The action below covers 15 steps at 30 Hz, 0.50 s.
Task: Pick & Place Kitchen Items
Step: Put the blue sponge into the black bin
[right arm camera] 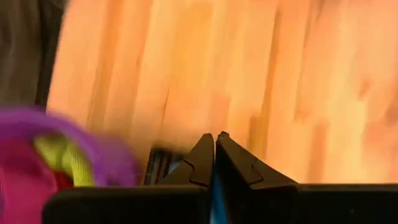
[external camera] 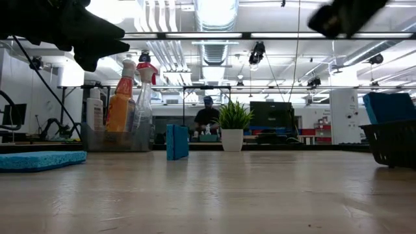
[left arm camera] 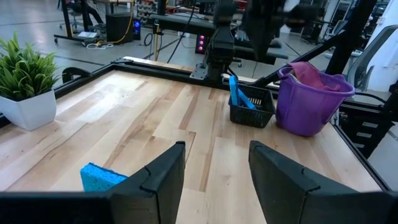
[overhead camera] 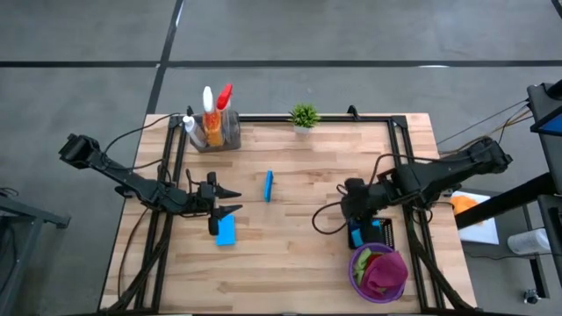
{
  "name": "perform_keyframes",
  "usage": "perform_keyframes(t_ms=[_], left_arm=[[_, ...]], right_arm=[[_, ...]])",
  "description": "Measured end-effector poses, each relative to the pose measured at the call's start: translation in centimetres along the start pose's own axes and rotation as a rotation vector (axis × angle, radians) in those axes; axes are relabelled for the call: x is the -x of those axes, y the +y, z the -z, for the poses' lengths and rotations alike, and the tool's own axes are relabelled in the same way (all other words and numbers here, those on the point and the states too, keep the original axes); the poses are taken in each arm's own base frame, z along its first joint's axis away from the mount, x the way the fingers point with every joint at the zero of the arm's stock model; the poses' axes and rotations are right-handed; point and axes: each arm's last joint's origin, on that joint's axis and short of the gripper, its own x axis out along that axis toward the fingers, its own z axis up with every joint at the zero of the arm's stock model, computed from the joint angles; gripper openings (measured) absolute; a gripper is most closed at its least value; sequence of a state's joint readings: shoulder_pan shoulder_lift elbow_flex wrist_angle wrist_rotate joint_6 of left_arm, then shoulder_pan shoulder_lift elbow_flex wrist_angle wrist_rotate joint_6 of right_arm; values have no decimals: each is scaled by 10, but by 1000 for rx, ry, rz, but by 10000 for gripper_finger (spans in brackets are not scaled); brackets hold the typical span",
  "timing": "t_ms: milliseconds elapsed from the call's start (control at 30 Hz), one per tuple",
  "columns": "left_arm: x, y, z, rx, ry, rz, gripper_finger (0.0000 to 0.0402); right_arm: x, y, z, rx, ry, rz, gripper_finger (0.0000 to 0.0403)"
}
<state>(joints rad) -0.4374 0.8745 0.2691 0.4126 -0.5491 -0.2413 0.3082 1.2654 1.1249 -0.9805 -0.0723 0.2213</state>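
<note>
My left gripper [overhead camera: 230,200] is open and empty above the table's left middle; its fingers show spread in the left wrist view [left arm camera: 214,158]. One blue sponge [overhead camera: 226,231] lies flat just on its near side. A second blue sponge [overhead camera: 269,185] stands on its long edge toward the table's middle and also shows in the left wrist view [left arm camera: 102,177]. My right gripper [right arm camera: 214,142] is shut and empty, pointing down over a black basket [overhead camera: 373,235] that holds a third blue sponge [left arm camera: 236,93]. A purple bucket [overhead camera: 379,272] holds green and magenta cloths.
A clear container [overhead camera: 218,132] at the far left holds white, orange and red-topped spray bottles. A small potted plant [overhead camera: 304,115] stands at the far edge. A black frame rail runs round the tabletop. Bare wood lies between the two arms.
</note>
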Motion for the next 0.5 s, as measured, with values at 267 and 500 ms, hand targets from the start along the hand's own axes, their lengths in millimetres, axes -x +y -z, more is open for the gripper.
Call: perform_keyframes(t_ms=[267, 500], left_arm=[[0, 0, 0, -1, 3, 0, 180], [0, 0, 0, 0, 4, -1, 180]], right_arm=[[10, 2, -31, 173, -234, 82, 24], [-24, -12, -54, 217, -212, 197, 160]])
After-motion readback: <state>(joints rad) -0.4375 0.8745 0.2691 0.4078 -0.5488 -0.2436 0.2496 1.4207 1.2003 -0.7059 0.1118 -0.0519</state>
